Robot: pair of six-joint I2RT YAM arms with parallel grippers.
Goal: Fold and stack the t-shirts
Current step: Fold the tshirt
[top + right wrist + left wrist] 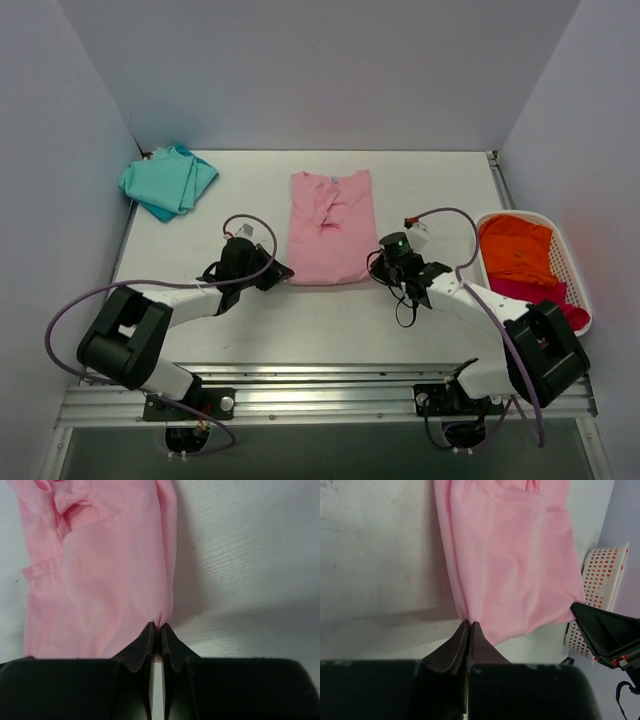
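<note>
As it lies folded lengthwise, pink t-shirt [330, 228], narrow, creased

Wrists low, left arm [170, 305] and right arm [480, 300] stretched forward, angled inward. The left gripper [470, 626] and right gripper [160, 628] have fingers [142, 647] pinched tight, each clamping a near corner of the pink t-shirt [330, 225].

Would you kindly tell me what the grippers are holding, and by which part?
The pink t-shirt, by its near edge: left gripper pinches the left corner, right gripper the right corner.
</note>
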